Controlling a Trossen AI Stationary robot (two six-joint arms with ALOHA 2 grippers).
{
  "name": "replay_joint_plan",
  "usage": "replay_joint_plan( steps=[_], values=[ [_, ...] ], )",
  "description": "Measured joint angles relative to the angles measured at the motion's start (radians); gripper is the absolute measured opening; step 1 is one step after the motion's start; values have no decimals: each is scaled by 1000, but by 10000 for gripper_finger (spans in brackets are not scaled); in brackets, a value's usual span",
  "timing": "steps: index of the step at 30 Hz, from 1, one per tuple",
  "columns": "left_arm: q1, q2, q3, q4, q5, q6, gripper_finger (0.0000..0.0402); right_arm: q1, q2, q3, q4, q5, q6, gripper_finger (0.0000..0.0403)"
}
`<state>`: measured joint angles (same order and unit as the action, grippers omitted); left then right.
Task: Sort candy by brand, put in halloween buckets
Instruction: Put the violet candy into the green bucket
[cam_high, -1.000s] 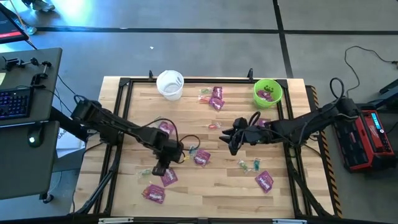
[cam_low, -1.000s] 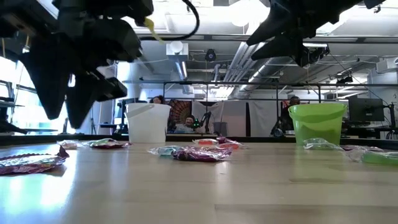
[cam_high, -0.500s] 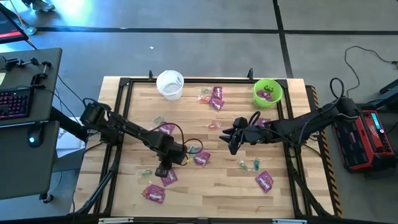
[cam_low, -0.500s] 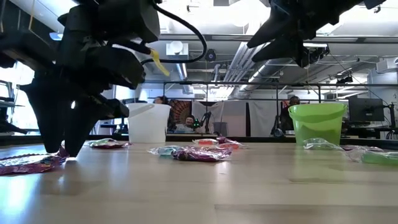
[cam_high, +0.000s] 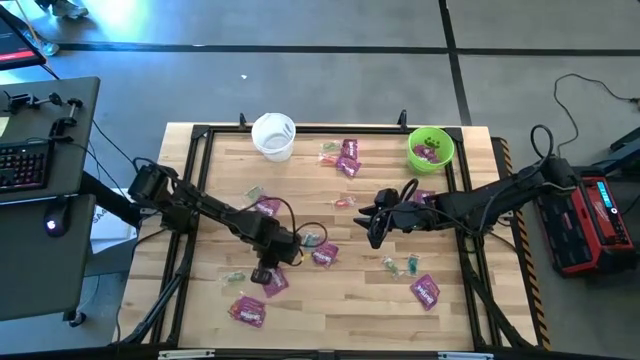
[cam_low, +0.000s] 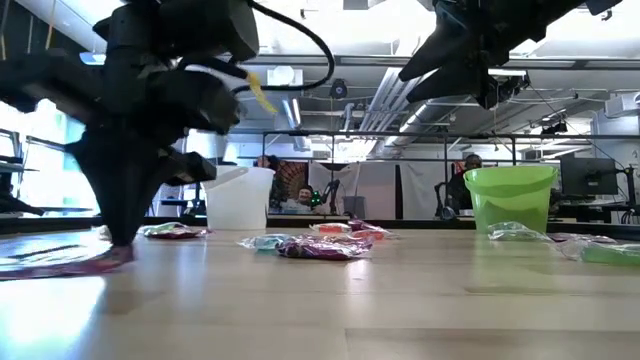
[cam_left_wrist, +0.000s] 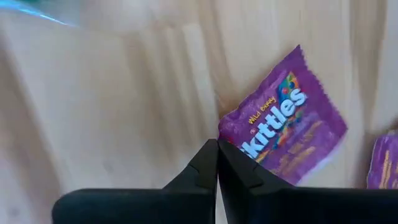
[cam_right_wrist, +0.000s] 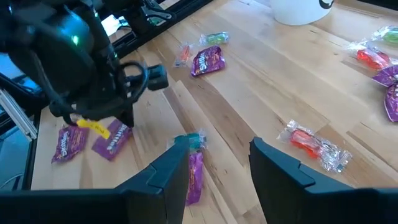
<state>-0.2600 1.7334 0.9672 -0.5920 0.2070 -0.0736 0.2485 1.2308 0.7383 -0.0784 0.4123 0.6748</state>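
Down at counter (cam_high: 350, 300) front-left, left hand (cam_left_wrist: 217, 152) pinched tight on corner of purple Skittles packet (cam_left_wrist: 287, 137), packet flat on wood. Right hand (cam_right_wrist: 217, 163) held spread apart above mid-counter, nothing gripped. White bucket (cam_high: 273, 135) and green bucket (cam_high: 431, 148) seen at far edge.

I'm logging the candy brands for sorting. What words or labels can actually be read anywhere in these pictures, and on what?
"Skittles": on the purple packet at the shut left gripper, left wrist view.
"Wild Berry": small script above that brand name, same packet; faint, likely reading.
Other purple packets: print too small to read.
Clear-wrapped pieces: no legible text.
White bucket and green bucket: no readable label.
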Motion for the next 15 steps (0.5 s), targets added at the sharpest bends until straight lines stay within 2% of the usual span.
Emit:
replay_joint_plan(
  steps=[8,15],
  values=[
    [52,-97,0,-7,-9,-66,0,30,0,0,15,-54,115,154],
    [96,-186,0,16,-13,-93,0,62,66,0,193,-91,129,171]
  ],
)
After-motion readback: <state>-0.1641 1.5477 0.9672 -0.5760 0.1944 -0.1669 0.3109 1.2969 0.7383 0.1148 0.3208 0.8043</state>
